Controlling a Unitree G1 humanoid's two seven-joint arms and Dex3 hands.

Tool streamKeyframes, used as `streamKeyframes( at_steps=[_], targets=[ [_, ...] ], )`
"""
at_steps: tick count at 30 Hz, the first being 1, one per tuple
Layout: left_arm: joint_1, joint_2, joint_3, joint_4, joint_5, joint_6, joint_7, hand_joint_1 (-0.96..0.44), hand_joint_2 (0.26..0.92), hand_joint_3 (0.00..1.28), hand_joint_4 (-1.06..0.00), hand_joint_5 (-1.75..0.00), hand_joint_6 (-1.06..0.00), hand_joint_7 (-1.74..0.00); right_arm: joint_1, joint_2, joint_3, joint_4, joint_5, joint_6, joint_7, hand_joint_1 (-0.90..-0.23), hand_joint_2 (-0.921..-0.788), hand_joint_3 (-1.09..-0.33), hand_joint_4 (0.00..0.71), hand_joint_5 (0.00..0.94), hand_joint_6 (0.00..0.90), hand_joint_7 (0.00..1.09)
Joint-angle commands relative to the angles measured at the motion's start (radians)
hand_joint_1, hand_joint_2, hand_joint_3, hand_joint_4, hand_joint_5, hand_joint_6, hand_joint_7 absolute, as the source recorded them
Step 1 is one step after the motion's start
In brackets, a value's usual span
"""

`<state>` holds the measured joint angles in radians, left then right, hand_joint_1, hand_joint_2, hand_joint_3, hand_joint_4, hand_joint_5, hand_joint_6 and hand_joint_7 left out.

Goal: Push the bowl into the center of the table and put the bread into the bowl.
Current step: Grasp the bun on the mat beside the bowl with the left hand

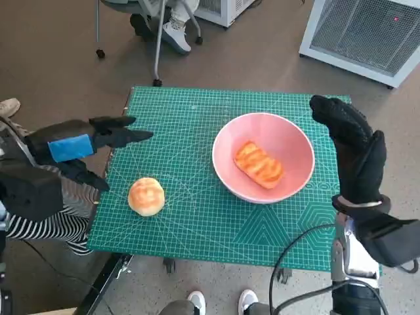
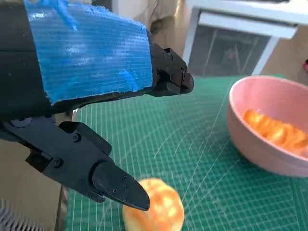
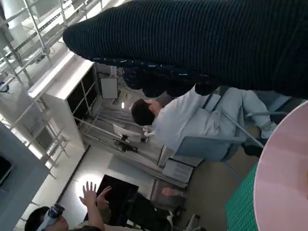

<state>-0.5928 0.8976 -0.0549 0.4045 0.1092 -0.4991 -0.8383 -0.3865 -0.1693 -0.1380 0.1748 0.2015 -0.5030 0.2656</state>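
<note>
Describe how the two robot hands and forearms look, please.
The left robot hand is black hard plastic with blue tape over its back. The right robot hand wears a black knitted glove. A pale forearm shows below it, with black cables looping beside it.

Bowl (image 3: 288, 183) cut off by right wrist edge.

A green cutting mat (image 1: 197, 216) printed with a white grid covers the table. Past its far edge stand chair legs on castors (image 1: 156, 62), with a person's white shoe (image 1: 176, 33) beside them. A white slatted cabinet (image 1: 367, 33) sits at the far right corner. Two white shoe tips (image 1: 220, 300) show at the near edge. A person in pale clothes (image 3: 187, 120) sits on what seems a chair.
</note>
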Motion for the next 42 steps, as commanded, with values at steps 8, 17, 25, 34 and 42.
streamKeyframes(
  at_steps=[8,17,25,34,42],
  targets=[
    [0.052,-0.03,-0.015,-0.023,0.0,0.072,-0.001,-0.34,0.71,0.0,-0.14,0.0,-0.31,-0.03,-0.002,0.002,0.001,0.028,0.03,0.008,0.036,-0.782,-0.921,-0.78,0.157,0.003,0.055,0.5],
    [0.065,-0.066,-0.07,0.0,0.097,0.054,0.057,-0.31,0.704,0.0,-0.14,0.0,-0.3,-0.02,0.0,-0.012,-0.004,0.019,0.041,0.018,0.051,-0.782,-0.921,-0.781,0.154,0.001,0.05,0.49],
    [0.04,-0.115,-0.133,0.114,0.173,-0.013,0.113,-0.24,0.702,0.0,-0.13,0.0,-0.3,-0.01,0.004,-0.018,-0.009,0.009,0.047,0.027,0.053,-0.782,-0.921,-0.781,0.153,0.0,0.049,0.49],
    [0.001,-0.165,-0.203,0.267,0.255,-0.091,0.18,-0.14,0.706,0.0,-0.18,-0.01,-0.32,-0.01,0.007,-0.019,-0.014,0.001,0.048,0.034,0.052,-0.782,-0.921,-0.782,0.153,0.0,0.048,0.5],
    [-0.031,-0.198,-0.252,0.383,0.313,-0.138,0.223,-0.1,0.713,0.0,-0.22,-0.02,-0.36,-0.02,0.011,-0.021,-0.015,-0.008,0.044,0.037,0.05,-0.782,-0.921,-0.782,0.153,0.0,0.047,0.5]
  ],
)
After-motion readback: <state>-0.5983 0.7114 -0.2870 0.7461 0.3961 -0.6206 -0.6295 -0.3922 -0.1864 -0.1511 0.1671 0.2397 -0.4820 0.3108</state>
